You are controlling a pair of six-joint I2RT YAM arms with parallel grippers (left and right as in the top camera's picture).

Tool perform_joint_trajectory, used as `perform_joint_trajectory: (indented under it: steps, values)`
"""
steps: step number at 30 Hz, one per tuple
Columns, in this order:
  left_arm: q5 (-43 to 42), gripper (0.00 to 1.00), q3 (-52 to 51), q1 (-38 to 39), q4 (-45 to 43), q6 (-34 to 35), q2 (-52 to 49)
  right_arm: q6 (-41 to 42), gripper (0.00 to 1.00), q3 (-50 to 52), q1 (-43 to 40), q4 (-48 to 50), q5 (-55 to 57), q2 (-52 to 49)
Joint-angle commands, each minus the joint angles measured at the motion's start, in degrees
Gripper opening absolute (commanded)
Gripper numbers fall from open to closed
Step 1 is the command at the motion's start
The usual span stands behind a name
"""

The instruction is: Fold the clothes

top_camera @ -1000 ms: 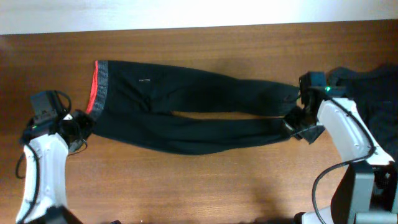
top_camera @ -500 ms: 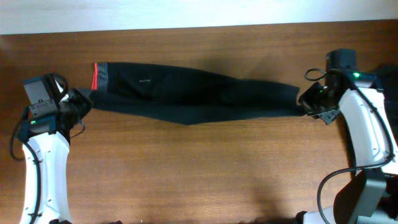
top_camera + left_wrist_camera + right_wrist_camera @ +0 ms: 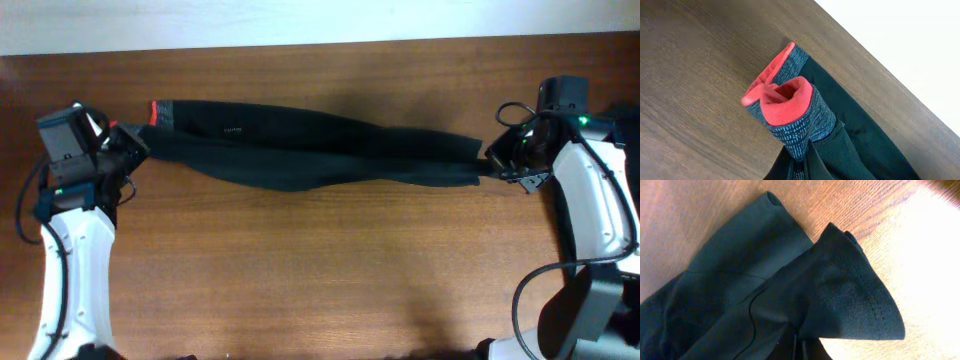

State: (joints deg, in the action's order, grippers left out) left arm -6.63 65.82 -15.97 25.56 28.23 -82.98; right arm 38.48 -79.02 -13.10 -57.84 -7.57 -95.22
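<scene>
The near side of the black trousers [image 3: 310, 155] hangs stretched between my two grippers across the far half of the wooden table, sagging a little in the middle. My left gripper [image 3: 128, 145] is shut on the grey, red-edged waistband [image 3: 790, 107] at the left end. My right gripper [image 3: 497, 165] is shut on the near leg's cuff [image 3: 840, 285] at the right end. In both wrist views the fabric is pinched between the fingertips.
A dark rumpled heap of garments [image 3: 625, 125] lies at the far right edge behind my right arm. The white wall runs along the table's far edge [image 3: 320, 45]. Bare wood [image 3: 310, 270] fills the near half of the table.
Both grippers have lifted and pulled apart with the near side of the trousers. The near leg, clear of the far leg a second ago, now hangs over it further back.
</scene>
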Motion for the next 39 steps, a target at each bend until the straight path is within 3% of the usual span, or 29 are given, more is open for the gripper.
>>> perform_joint_trajectory:
  steps: [1, 9, 22, 34, 39]
  values:
    - [1.95, 0.0, 1.31, -0.15, -1.73, -0.94, -2.91, -0.94, 0.04, -1.7, -0.42, -0.55, 0.24, -1.03]
    - [1.92, 0.0, 1.31, -0.15, -7.19, -0.9, -5.09, -2.73, 0.04, -8.52, -0.37, -6.75, 0.68, -1.29]
    - [1.9, 0.0, 1.31, -0.15, -12.9, -0.68, -6.16, -2.49, 0.04, -9.68, 3.82, -7.26, 0.24, -8.61]
    - [1.79, 0.0, 1.4, -0.15, -17.16, -0.68, -13.2, -2.49, 0.04, -13.31, 4.9, -9.01, -0.24, -15.13]
    - [1.44, 0.0, 2.47, -0.13, -17.29, -0.7, -13.51, -2.54, 0.04, -16.9, 4.92, -14.36, 0.28, -15.13]
